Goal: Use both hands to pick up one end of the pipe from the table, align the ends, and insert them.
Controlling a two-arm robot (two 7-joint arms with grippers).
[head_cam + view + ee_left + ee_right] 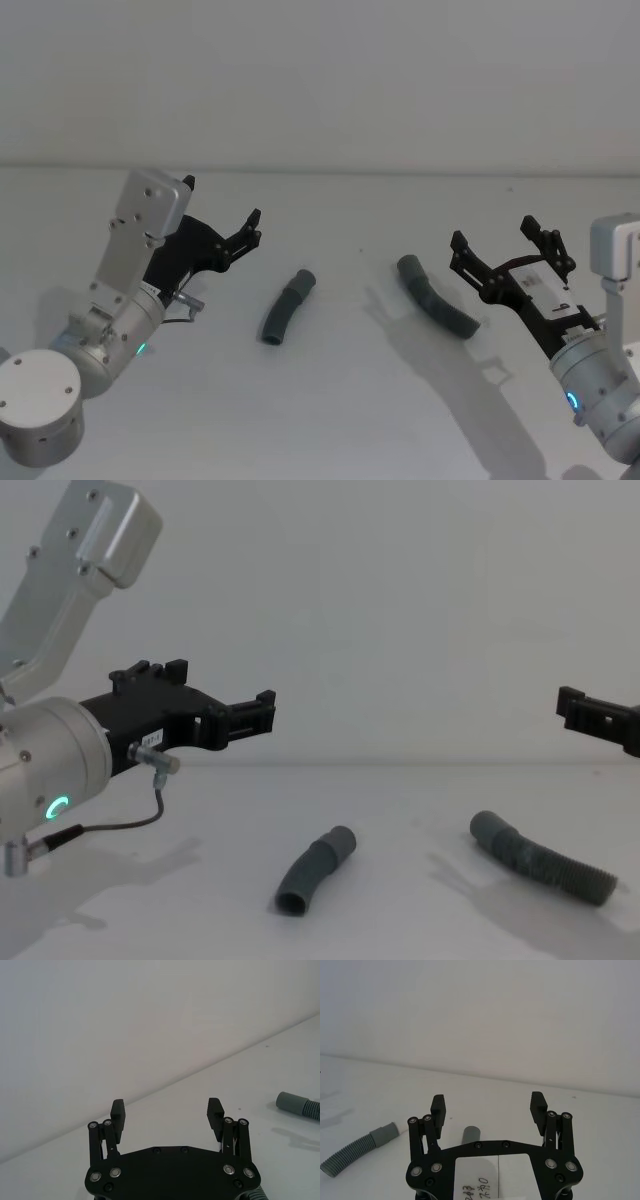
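Matte white table (330, 420), short bent ribbed hose (286, 310), longer corrugated hose (436, 299)

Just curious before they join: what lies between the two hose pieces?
Nothing: bare white table separates the short piece and the longer piece, clear in the head view.

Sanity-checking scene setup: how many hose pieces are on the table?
2. Short bent piece left of centre, longer corrugated piece right of centre, lying apart on the table; none appears hidden.
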